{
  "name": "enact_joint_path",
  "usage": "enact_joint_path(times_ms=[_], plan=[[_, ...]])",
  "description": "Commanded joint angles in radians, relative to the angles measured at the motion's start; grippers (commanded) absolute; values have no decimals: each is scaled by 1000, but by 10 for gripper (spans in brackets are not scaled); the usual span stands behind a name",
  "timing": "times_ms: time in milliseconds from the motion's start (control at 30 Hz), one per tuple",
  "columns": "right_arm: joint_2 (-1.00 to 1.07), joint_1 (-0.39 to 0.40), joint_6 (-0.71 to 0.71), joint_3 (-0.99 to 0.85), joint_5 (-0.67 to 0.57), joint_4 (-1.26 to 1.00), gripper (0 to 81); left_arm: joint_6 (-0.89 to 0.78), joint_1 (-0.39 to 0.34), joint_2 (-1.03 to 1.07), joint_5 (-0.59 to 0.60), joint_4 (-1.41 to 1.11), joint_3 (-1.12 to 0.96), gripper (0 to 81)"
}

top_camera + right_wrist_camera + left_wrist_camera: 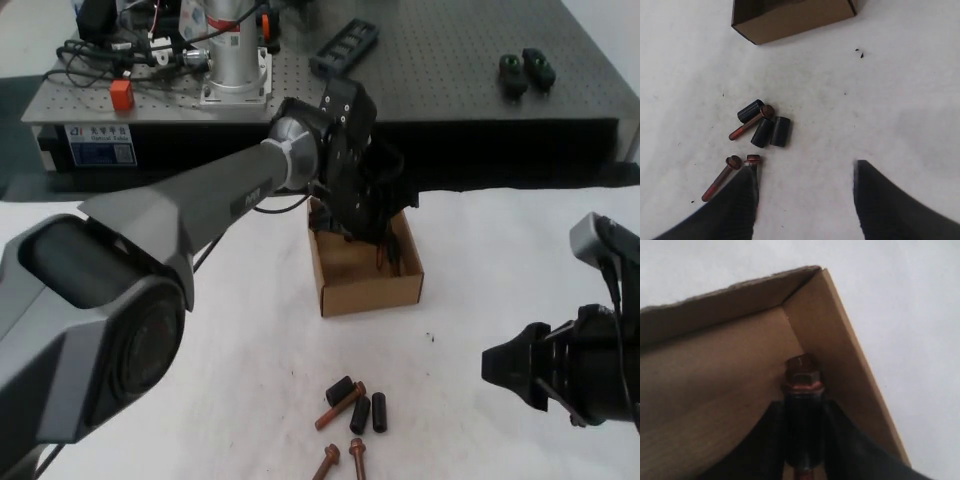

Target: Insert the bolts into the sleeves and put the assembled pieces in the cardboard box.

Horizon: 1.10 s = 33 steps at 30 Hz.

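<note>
1. Left wrist view: the left gripper (802,415) is clamped on an assembled piece (801,390), a dark sleeve with the copper-coloured bolt head protruding from its far end. The fingers bear on the sleeve body, so the grip does not push the bolt out of its seat.
2. The assembled piece is inside the cardboard box (840,350), bolt head leading, close to the inner corner where two walls meet. Whether it touches the box floor cannot be determined.
3. High view: the left arm (200,205) extends across the bench with its wrist directly over the box. This position suits a release straight down into the box (judgement: the placing step is nearly complete, release not yet made).
4. Right wrist view: the right gripper (805,170) has its fingers spread apart and holds nothing. It stands above the white surface (880,100), just beside the unassembled parts; one finger partly covers a bolt's shaft.
5. Three loose sleeves (762,133) and three loose bolts (720,177) lie in a cluster, well apart from the box. One bolt rests against the sleeves.
6. Judgement: the open right gripper is staged there for the next pick, while three pairs remain to be assembled.
</note>
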Motion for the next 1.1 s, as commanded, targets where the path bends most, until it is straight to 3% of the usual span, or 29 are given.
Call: enact_joint_path(times_ms=[0,133,300,600,900,1067], plan=[[-7,-5,-8,-7,4,8,424,-15,3,-9,-1,-1,-19,127],[41,18,-43,-21,29,21,424,-39,3,-9,25,-1,-19,165],[175,110,-65,-97,112,35,424,-39,3,-9,25,15,-19,260],[443,230,-81,-255,162,35,396,-12,23,-78,107,102,-19,267],[666,319,-79,-352,190,34,396,262,96,-348,-252,324,-9,267],[782,333,-83,-424,192,34,396,303,109,-497,-277,309,103,267]])
